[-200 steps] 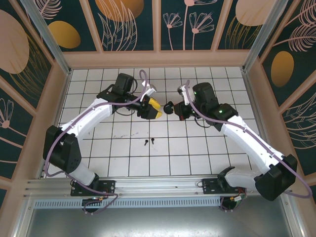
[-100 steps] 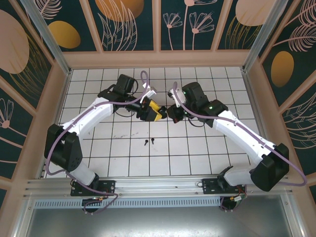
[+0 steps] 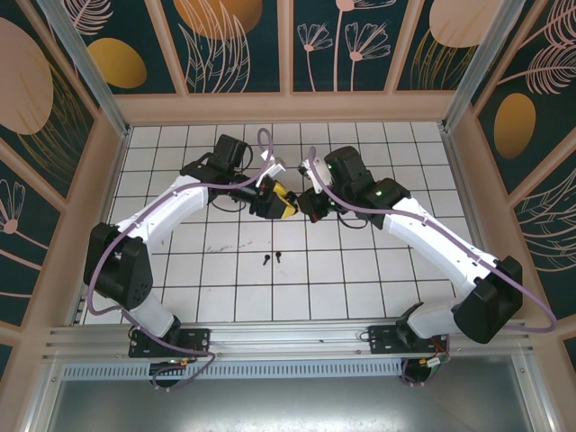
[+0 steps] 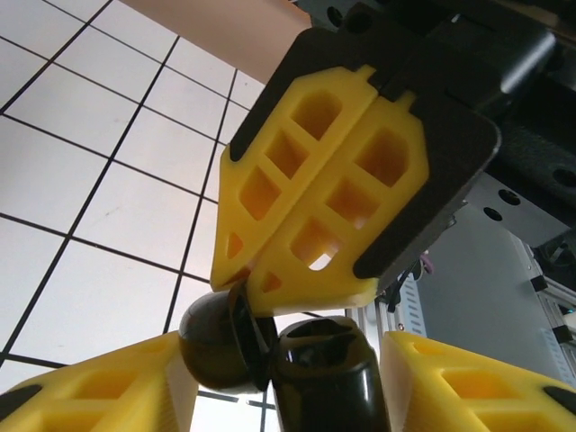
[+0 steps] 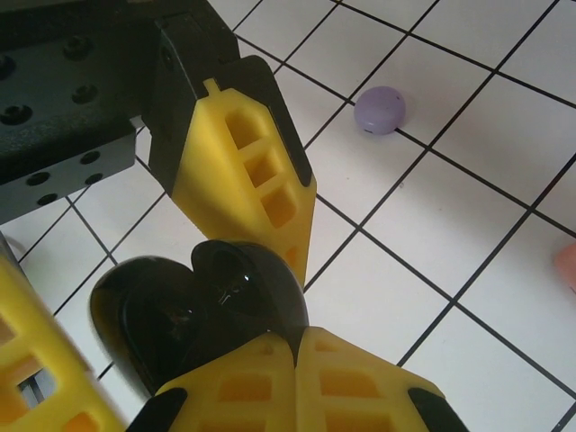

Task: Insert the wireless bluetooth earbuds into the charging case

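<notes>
Black, glossy charging case (image 5: 180, 306) clamped in right tool (image 5: 295, 337); left tool (image 4: 281, 369) apart around it; tiny earbuds (image 3: 273, 259) at six o'clock: pinch stems.

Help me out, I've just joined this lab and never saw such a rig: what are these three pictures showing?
These are two robot arms, the left arm and the right arm, bolted at the near edge of a white tiled table. The wide picture comes from a fixed camera above and behind them. The other two come from small cameras on the wrists, each looking along its own yellow fingers. The right claw is shut on a glossy black charging case, held above the tiles. The left claw stands open around that case, one finger on each side. Two tiny black earbuds lie on the tiles nearer the bases. The right wrist picture also shows a small lilac rounded thing on the table; I cannot tell what it is.
</notes>
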Robot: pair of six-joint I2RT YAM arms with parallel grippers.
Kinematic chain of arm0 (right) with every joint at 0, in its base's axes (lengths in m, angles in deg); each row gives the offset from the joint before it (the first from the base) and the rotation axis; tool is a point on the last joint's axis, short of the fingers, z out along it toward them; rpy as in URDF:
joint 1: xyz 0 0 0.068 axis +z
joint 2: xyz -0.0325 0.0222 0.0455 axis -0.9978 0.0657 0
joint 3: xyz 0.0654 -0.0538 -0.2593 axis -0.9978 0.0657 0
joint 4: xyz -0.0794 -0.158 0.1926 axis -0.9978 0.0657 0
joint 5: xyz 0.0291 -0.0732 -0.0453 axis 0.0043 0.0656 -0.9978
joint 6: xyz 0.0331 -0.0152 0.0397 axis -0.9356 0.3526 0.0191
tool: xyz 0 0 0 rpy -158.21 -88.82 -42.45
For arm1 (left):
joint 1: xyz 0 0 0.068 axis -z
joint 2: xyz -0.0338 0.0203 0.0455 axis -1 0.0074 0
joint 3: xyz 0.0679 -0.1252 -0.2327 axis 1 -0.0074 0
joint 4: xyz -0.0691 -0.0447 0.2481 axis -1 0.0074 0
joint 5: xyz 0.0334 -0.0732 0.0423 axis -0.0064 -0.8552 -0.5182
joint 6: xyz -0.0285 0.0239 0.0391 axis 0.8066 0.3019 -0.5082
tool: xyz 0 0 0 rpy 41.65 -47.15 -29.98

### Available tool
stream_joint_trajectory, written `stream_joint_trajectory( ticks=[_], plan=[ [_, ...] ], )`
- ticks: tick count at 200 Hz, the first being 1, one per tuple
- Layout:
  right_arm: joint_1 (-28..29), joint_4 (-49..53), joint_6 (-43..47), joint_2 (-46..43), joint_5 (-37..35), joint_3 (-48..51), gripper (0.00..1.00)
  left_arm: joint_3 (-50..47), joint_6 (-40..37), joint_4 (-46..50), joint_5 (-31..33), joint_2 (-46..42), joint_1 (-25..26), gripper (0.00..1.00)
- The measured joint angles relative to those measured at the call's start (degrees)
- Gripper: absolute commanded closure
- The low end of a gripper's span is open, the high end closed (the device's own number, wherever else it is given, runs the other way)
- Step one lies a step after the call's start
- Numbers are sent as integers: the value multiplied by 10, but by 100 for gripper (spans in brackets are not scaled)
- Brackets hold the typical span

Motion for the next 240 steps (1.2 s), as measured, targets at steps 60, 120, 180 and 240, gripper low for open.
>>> stream_joint_trajectory(
  ticks=[60,120,180,240],
  plan=[
    [1,7,0,1,-9,-3,100,0,-9,8,2,2,-1,74],
    [2,10,-6,4,-29,-9,64,-1,-9,3,2,1,-3,100],
    [-1,-6,-78,-70,-49,4,50,-116,116,-193,53,-73,-30,100],
    [67,-57,-202,-93,-83,108,49,-198,237,-409,188,-188,-48,100]
  ],
)
